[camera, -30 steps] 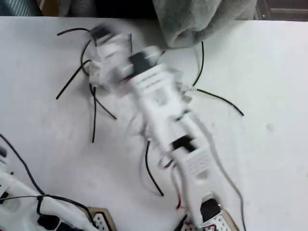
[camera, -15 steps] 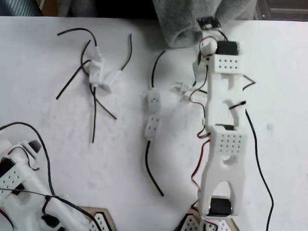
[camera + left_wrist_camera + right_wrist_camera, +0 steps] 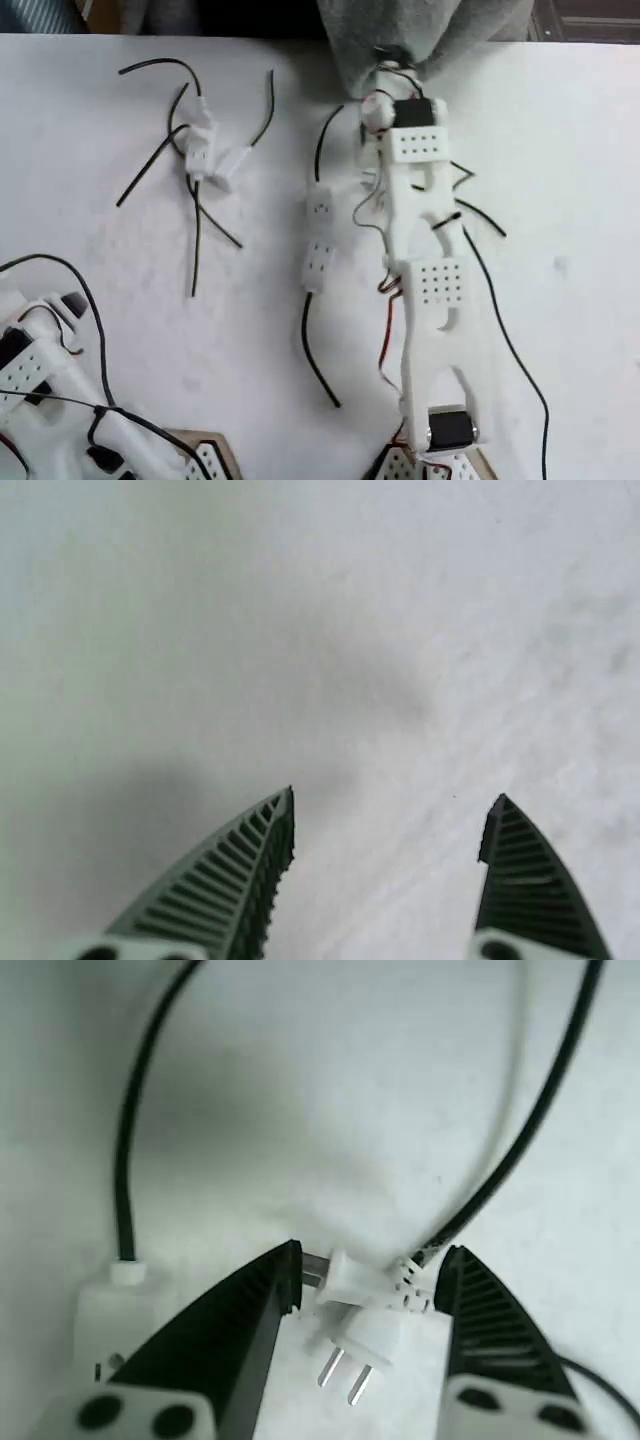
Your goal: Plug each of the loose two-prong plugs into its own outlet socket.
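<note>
White table (image 3: 420, 600) lies beneath the left gripper (image 3: 392, 800), whose ribbed jaws stand wide apart, holding nothing. Farther out, the right gripper (image 3: 375, 1252), jaws parted, straddles two white two-prong plugs (image 3: 365, 1335) on black cords, lying near two white rectangular outlet sockets (image 3: 320, 210).

I find no word, number, label or sign here that I can read
</note>
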You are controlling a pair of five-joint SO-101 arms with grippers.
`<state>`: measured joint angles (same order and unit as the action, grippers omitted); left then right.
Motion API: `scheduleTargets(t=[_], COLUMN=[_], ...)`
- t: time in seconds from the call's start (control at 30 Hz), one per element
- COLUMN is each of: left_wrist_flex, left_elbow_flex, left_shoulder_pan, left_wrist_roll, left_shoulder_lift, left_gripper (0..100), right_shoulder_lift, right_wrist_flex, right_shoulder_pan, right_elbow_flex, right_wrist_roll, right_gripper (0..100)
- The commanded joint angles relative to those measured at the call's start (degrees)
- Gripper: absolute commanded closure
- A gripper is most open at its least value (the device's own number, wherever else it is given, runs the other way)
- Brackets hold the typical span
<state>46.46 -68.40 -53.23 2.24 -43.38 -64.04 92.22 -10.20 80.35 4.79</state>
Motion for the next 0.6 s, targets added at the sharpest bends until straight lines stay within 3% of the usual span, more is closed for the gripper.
scheduleTargets(t=[0.0,0.37,0.57], left_wrist_flex=[-0.26,-0.26,-0.26], left_elbow_flex=[0.18,0.18,0.18], left_shoulder_pan=[0.4,0.4,1.36], left_wrist_roll=[0.35,0.53,0.62], left_shoulder_lift=[-1.71,-1.71,-1.71], left_gripper=[71,71,71], right_shoulder_lift=[0.84,0.75,0.75], right_wrist_flex=[1.71,5.23,5.32], right_shoulder_pan=[-2.07,2.68,4.26], right_elbow_flex=[7.47,2.64,-5.54], right_wrist_roll=[12.4,43.87,44.57], right_gripper=[77.3,83.1,83.0])
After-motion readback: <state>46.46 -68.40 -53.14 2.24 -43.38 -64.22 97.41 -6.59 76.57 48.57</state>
